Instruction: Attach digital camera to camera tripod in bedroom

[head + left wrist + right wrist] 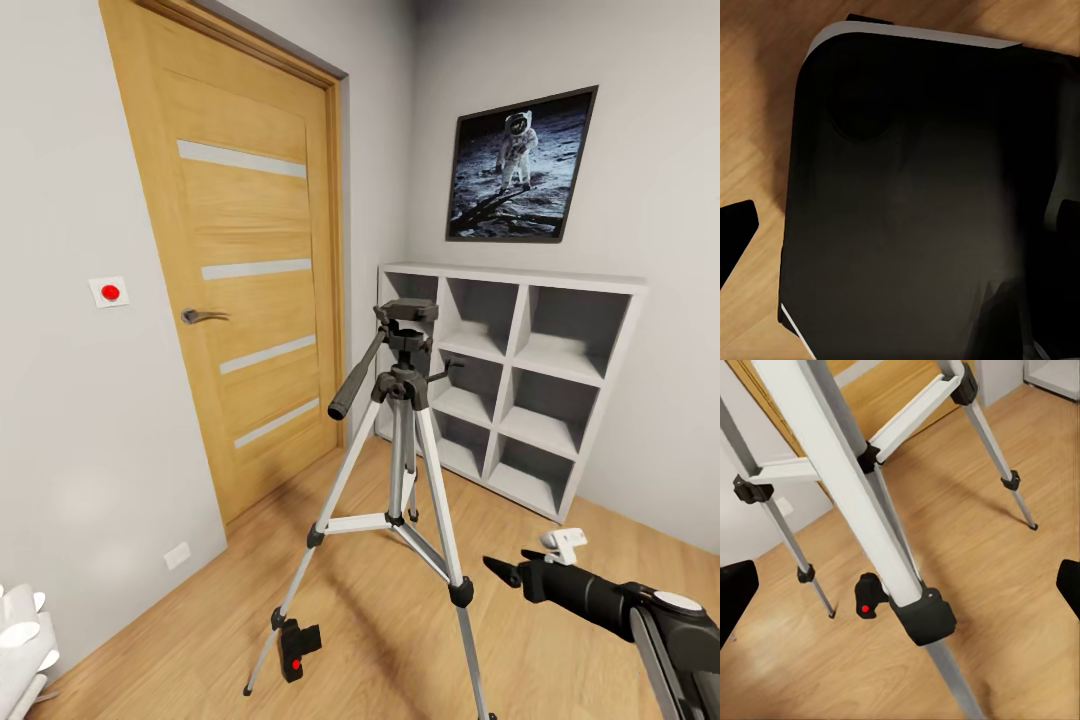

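Note:
The camera tripod (405,400) stands on the wood floor in the middle of the bedroom, silver legs spread, black head and pan handle on top with nothing mounted. The digital camera (298,650) lies on the floor beside the foot of the tripod's near left leg, red button showing. My right gripper (510,565) hovers open to the right of the near right leg, at about its lower joint. In the right wrist view that leg (855,502) crosses between the wide-apart fingers (735,592), and the digital camera (868,598) peeks out behind it. My left gripper (900,225) is open over the robot's dark body.
A wooden door (250,270) is closed on the left wall, with a red wall button (109,291) beside it. Grey cubby shelves (520,380) stand against the back wall under a framed moon picture (520,165). A white object (20,630) sits at the lower left.

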Available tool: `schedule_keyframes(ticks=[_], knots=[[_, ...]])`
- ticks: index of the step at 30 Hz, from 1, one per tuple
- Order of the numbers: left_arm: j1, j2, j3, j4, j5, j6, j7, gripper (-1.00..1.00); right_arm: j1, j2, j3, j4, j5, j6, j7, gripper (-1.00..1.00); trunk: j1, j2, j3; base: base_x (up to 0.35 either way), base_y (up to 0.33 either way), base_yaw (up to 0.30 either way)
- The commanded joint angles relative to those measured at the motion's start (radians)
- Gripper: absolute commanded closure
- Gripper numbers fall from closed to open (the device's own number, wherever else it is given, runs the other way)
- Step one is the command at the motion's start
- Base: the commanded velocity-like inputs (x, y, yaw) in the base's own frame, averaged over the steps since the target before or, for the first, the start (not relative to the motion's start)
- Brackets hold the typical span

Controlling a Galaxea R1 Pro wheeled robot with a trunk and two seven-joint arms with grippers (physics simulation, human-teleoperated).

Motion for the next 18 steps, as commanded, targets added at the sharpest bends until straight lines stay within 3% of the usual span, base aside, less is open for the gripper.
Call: schedule_keyframes(ticks=[1,9,18], knots=[[0.000,0.000,0.003,-0.001,0.006,-0.001,0.000,-1.00,-0.001,0.000,-0.007,-0.002,0.003,0.006,0.007,-1.00,0.000,-0.001,-0.001,0.000,0.000,0.000],[0.000,0.000,0.003,-0.001,0.006,-0.001,0.000,-1.00,-0.001,0.001,-0.052,-0.006,0.001,0.007,0.007,-1.00,0.000,-0.001,-0.001,0.000,0.000,0.000],[0.000,0.000,0.003,-0.001,0.006,-0.001,0.000,-1.00,0.000,0.015,-0.001,-0.012,0.003,0.009,-0.013,-1.00,0.000,-0.001,-0.001,0.000,0.000,0.000]])
